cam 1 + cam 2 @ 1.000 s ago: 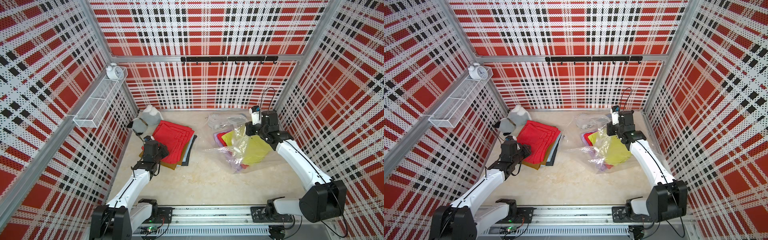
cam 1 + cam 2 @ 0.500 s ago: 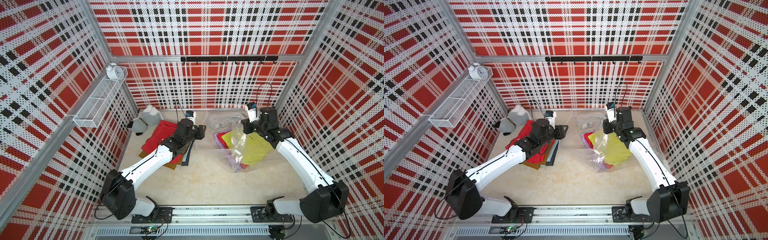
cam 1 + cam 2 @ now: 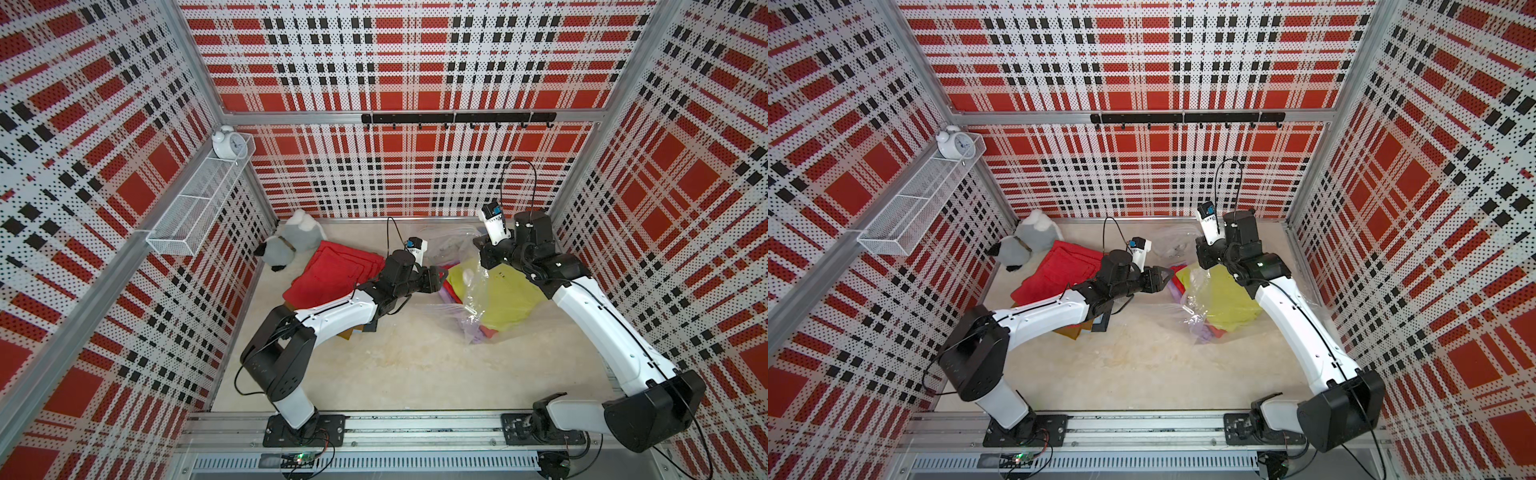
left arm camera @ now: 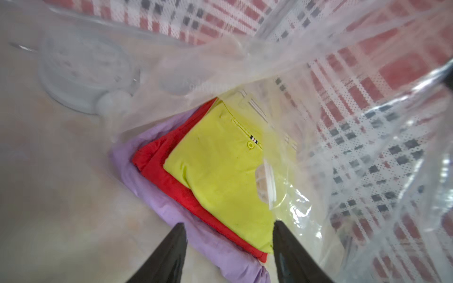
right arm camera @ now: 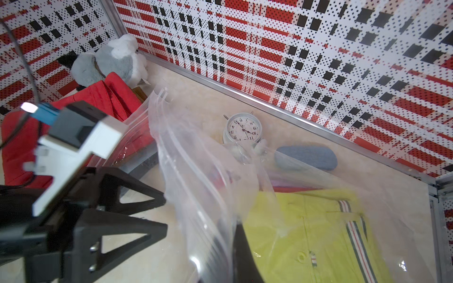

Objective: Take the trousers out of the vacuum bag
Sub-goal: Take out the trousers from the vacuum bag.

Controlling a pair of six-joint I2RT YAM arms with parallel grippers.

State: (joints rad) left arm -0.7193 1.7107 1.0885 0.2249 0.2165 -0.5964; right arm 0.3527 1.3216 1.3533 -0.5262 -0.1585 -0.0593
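The left hand (image 4: pixel 228 223), fingers spread and empty, pointed into the mouth of the vacuum bag (image 4: pixel 318 117), where the trousers (image 4: pixel 220 171) lay stacked straight ahead at centre frame, a corner nearest. Right of centre in a top view, the right hand (image 3: pixel 483 257) was clamped shut on the bag's raised lip.

You're looking into a lab robot cell
Perforated plaid panels (image 3: pixel 407 50) on aluminium framing (image 3: pixel 291 117) box you in on three sides; a slotted rail (image 3: pixel 415 428) along the bottom edge carries two arms (image 3: pixel 332 316), with a wire shelf (image 3: pixel 199 203) and alarm clock (image 3: pixel 227 143) at upper left and a hook rail (image 3: pixel 457 118) at top centre
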